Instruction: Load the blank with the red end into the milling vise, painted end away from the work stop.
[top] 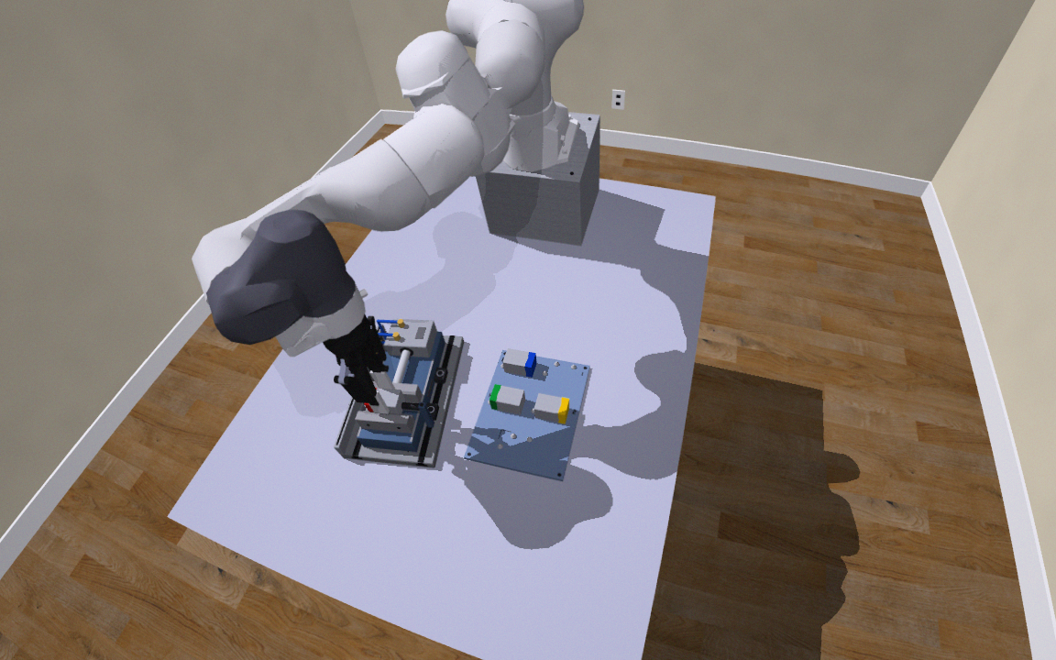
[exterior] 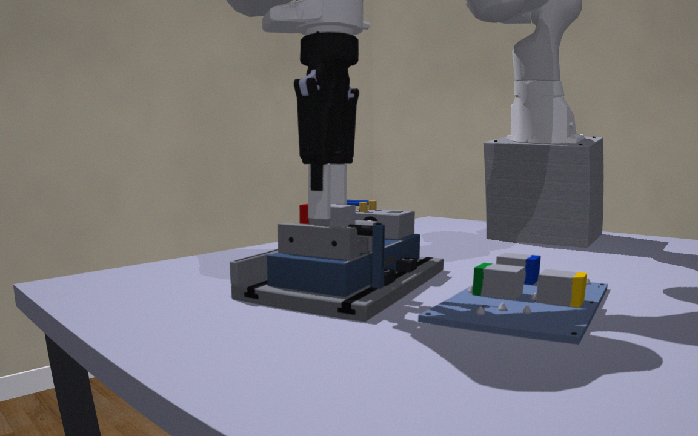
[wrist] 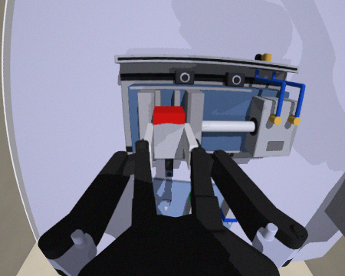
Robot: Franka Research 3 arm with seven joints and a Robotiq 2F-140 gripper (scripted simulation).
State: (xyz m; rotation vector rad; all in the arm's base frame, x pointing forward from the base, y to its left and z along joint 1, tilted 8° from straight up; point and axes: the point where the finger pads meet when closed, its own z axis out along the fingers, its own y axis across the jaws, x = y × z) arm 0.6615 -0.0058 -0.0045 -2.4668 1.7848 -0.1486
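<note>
The blank with the red end (top: 368,408) (exterior: 303,213) (wrist: 169,116) is between the jaws, red end away from the infeed plate. My gripper (wrist: 168,133) is shut on its long sides near the red end. The fixed jaw (exterior: 316,240) (wrist: 145,104) is beside one long side, the moving jaw (wrist: 195,103) beside the other. The dark work stop (wrist: 169,168) is at the grey end. Two low bars (wrist: 157,98) (wrist: 177,98) show beyond the red end. The blank's upper part stands above the fixed jaw; its underside is hidden, so contact with the bars and exact gaps cannot be told.
Blanks with green (top: 506,399) (exterior: 498,280), yellow (top: 551,407) (exterior: 561,287) and blue (top: 519,362) (exterior: 518,266) ends lie on the infeed plate (top: 528,461) (exterior: 552,328). Several small cones stand there. The hose block (top: 411,336) (wrist: 274,134) carries blue hoses.
</note>
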